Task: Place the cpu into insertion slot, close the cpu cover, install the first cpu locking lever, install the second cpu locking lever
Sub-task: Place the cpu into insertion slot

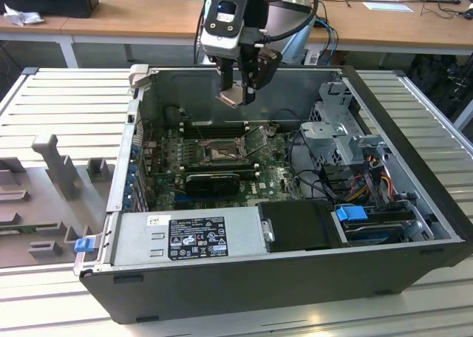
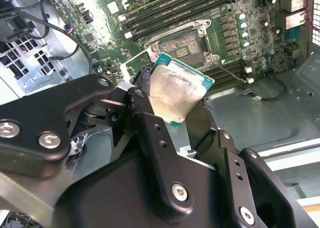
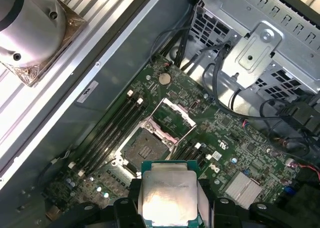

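While jaws grip the cpu (image 2: pixel 176 94) edgewise, the insertion slot (image 3: pixel 147 148) lies uncovered.

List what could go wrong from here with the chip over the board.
The gripper holds the cpu only by its edges, high above the board; a slip could drop it onto the insertion slot. The cpu cover stands raised beside the slot, so a skewed descent might catch it.

PSU (image 1: pixel 185 237), RAM slots (image 3: pixel 112 128), drive cage (image 1: pixel 336 134)
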